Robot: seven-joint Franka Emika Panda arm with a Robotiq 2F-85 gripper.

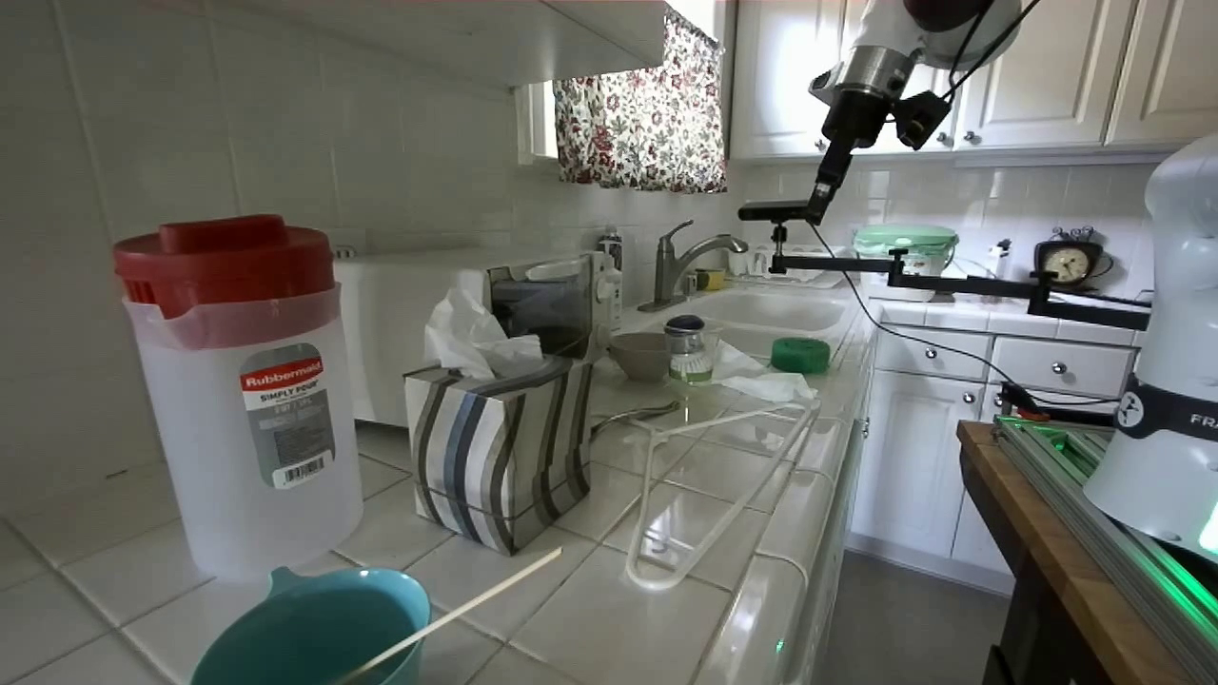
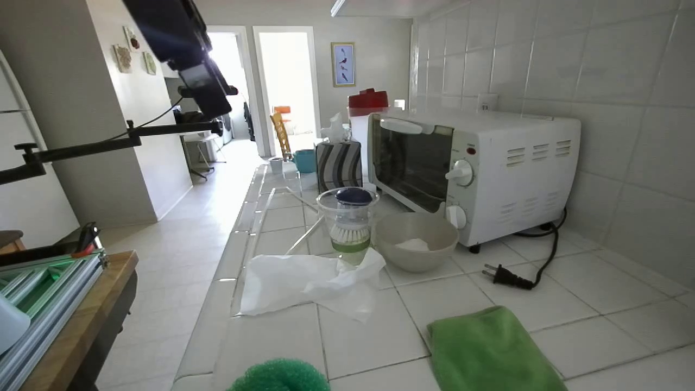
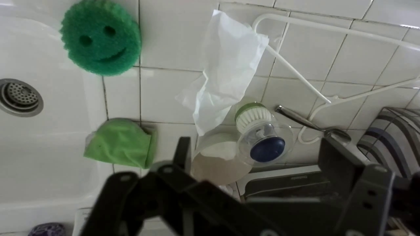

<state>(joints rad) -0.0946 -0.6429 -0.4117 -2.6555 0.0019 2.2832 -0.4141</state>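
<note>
The black fingers (image 3: 339,164) are spread wide with nothing gripped, and are held well above the white-tiled counter (image 3: 167,95). Framed between them in the wrist view is the clear tapered plastic cup (image 2: 328,217), in which a white-bristled brush with a navy-blue knob (image 3: 267,149) is seen; the cup is set on the counter, just beside the round beige bowl (image 2: 393,247). Any descent here would best be made slowly, with the fingers wide and centred, since what seems a light cup could probably be tipped by one-sided contact. The crumpled white tissue (image 3: 226,72) by the cup's foot should be kept from being pinched. Room should also be left for the shiny metal spoon (image 3: 300,119), the white plastic hanger (image 3: 328,27) and, near the bowl, the boxy white toaster oven (image 2: 516,174).
</note>
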